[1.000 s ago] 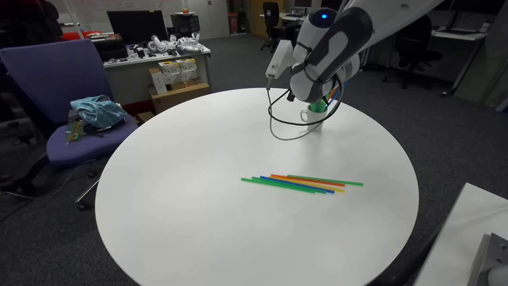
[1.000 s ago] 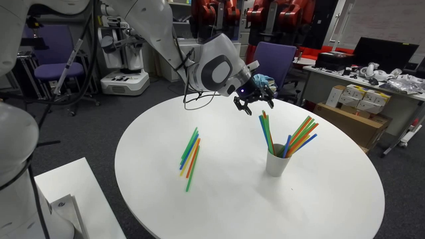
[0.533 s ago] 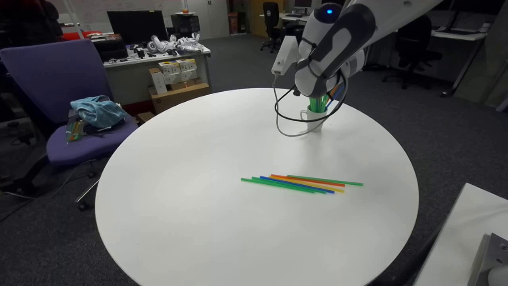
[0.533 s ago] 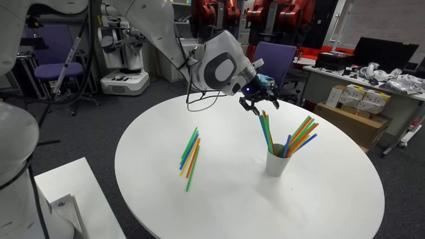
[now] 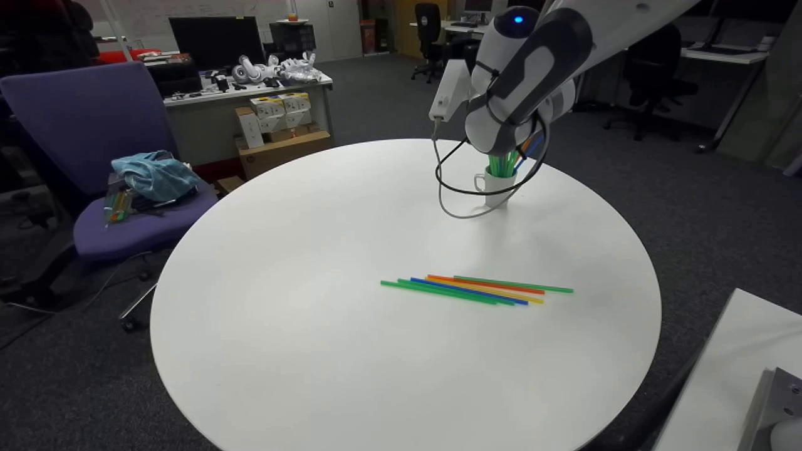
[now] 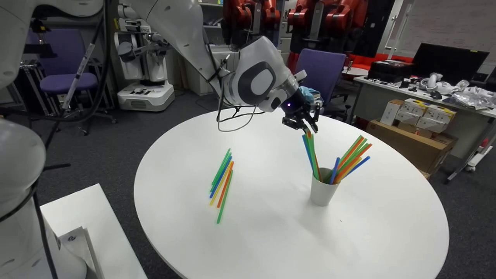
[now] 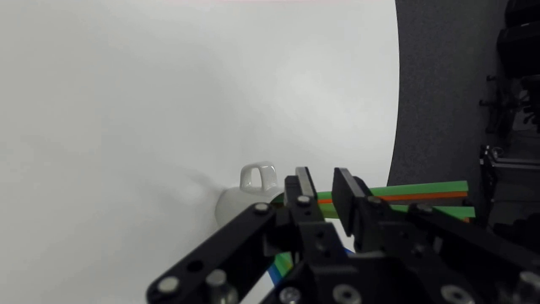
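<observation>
The round table (image 5: 326, 326) is white. A mug (image 6: 322, 194) stands on it. Loose straws (image 5: 470, 291) lie apart from the mug.

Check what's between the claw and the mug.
Straws, a bunch leaning out of the mug, span that stretch in an exterior view, their tops close to the claw; whether they touch, I can't tell.

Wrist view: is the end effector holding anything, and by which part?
Nothing: the end effector stands partly open, and the straws pass behind it, unclamped.
</observation>
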